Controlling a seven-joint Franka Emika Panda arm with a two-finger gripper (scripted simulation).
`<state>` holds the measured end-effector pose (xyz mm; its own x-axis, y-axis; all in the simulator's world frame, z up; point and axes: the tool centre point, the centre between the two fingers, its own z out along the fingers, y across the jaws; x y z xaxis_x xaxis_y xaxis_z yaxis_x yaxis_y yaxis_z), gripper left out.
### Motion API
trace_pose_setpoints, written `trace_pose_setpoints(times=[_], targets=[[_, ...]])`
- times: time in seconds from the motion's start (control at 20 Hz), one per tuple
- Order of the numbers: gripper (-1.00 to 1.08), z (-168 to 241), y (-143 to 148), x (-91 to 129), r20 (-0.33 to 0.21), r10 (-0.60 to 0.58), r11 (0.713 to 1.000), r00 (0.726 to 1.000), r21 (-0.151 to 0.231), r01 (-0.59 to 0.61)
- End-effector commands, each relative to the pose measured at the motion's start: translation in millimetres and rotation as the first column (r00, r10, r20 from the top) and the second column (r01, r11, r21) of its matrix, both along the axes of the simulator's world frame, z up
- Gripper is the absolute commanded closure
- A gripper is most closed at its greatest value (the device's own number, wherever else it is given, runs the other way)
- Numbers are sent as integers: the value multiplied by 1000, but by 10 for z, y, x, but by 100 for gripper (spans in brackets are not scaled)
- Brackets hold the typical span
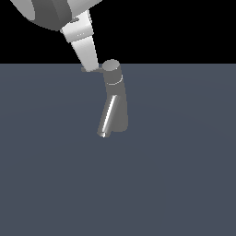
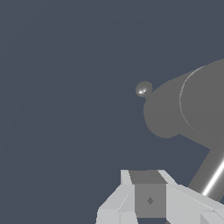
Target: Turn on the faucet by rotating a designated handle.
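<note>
Pressing gripper (image 1: pixel 90 66) against handle (image 1: pixel 87 69) of faucet (image 1: pixel 113 101), upper middle of frame; grip width impossible to tell; turning apparently just starting.

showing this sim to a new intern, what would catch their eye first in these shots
First the small grey faucet standing alone mid-floor in the exterior view, its slanted spout flashing a bright highlight. Next the white gripper coming down from the exterior view's upper left, its tip right at the thin handle jutting from the faucet's cap. Whether it touches the handle cannot be told.
</note>
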<state>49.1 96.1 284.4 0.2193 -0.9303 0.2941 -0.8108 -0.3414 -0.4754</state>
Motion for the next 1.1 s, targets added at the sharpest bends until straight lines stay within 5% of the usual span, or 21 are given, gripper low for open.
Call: trace_pose_setpoints(times=[0.0,1.05], targets=[[108,-51,26,-73,4,-445,855,896,301,423],[108,-382,54,-578,8,-444,855,896,303,421]])
